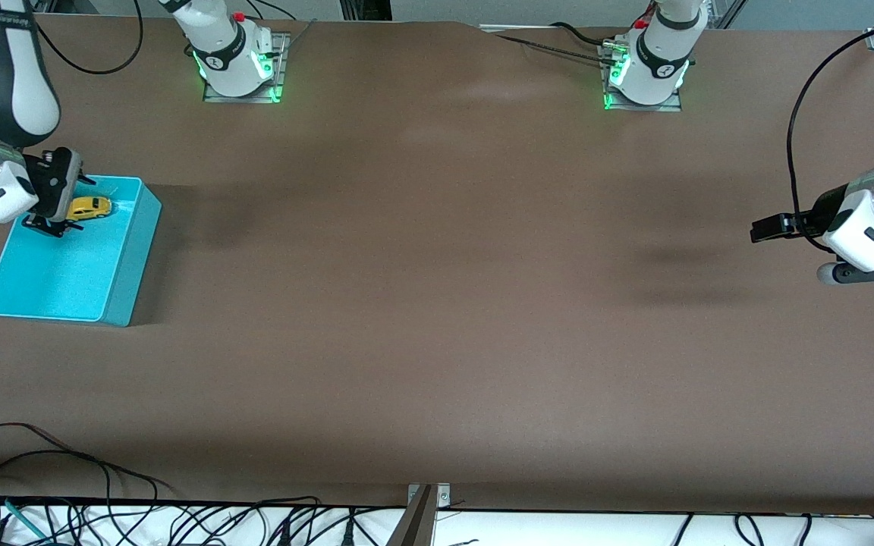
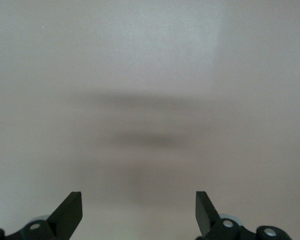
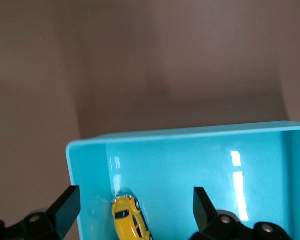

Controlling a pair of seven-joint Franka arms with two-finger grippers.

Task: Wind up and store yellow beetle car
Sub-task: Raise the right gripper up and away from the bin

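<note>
Front view shows a brown table (image 1: 437,303) with a turquoise bin (image 1: 130,258) at the right arm's end. Inside that bin, in the corner farthest from the front camera and toward the middle of the table, lies the yellow beetle car (image 1: 89,208), resting on the bin floor close against the walls. The right wrist view gives the same: the yellow beetle car (image 3: 130,224) sits in the bin's corner, nothing gripping it, with bright reflections on the glossy turquoise wall (image 3: 190,165).

Over the bin hangs the right pincer (image 1: 42,225), just beside the car and not touching it. In the right wrist view its two black fingers (image 3: 67,205) stand wide apart with the car between and below them, so the right pincer (image 3: 135,207) is released and empty.

At the left arm's end of the table the left pincer (image 1: 869,274) waits in the air over bare table. The left wrist view shows its fingers (image 2: 70,207) spread wide over the plain surface, so the left pincer (image 2: 139,210) is released with nothing held.

Writing: dark lettering runs along the right arm's upper link at the view's top corner, too small to read. Round logos on both arm bases cannot be made out either.
</note>
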